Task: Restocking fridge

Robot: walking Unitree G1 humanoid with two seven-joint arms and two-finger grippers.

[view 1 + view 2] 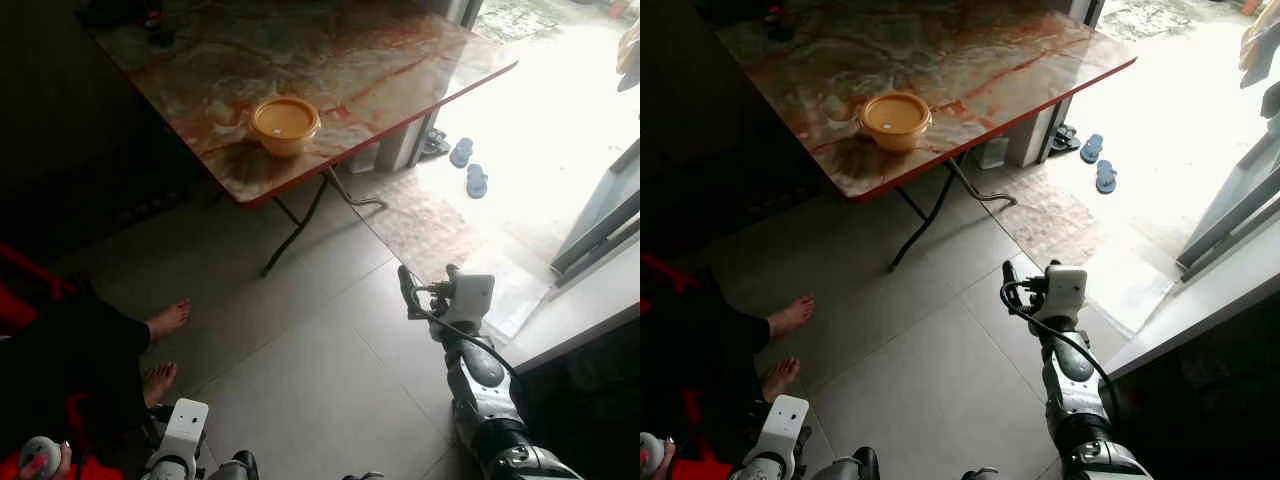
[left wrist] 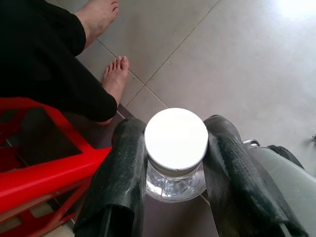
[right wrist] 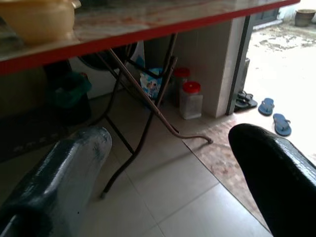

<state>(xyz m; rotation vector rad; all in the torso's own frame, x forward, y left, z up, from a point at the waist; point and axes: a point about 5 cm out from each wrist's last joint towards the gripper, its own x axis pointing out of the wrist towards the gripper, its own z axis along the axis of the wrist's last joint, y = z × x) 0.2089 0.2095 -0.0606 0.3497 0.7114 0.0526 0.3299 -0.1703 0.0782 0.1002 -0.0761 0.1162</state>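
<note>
- The left gripper (image 2: 174,163) is low down by the robot's side, and its two black fingers (image 2: 123,182) press on a clear jar (image 2: 175,180) with a white lid (image 2: 176,138). One finger sits on each side of the jar, just under the lid, so the jar should not slip out.
- The jar looks like the thing that must go in the fridge. It hangs over the grey floor (image 1: 330,370), near the table (image 1: 300,60) but well below its top.
- Right by the jar is a red stool (image 2: 44,173), and a person sits there with bare feet (image 2: 114,79) on the floor. (The robot should take care not to bump those toes.)
- The right gripper (image 3: 168,168) is held out in front, about level with the table top and pointing toward it. Its fingers are spread wide with nothing between them, so it is free to pull a door or help out.
- On the table, near its front corner, sits a yellow bowl (image 1: 284,124) with a lid on it.
- Under the table, by its folding legs, stand two tubs with red lids (image 3: 190,98).
- Past the table, out on the bright ground by the doorway, lies a pair of blue sandals (image 1: 469,165).
- I see no fridge from here, so I think the robot must carry the jar to it first.
</note>
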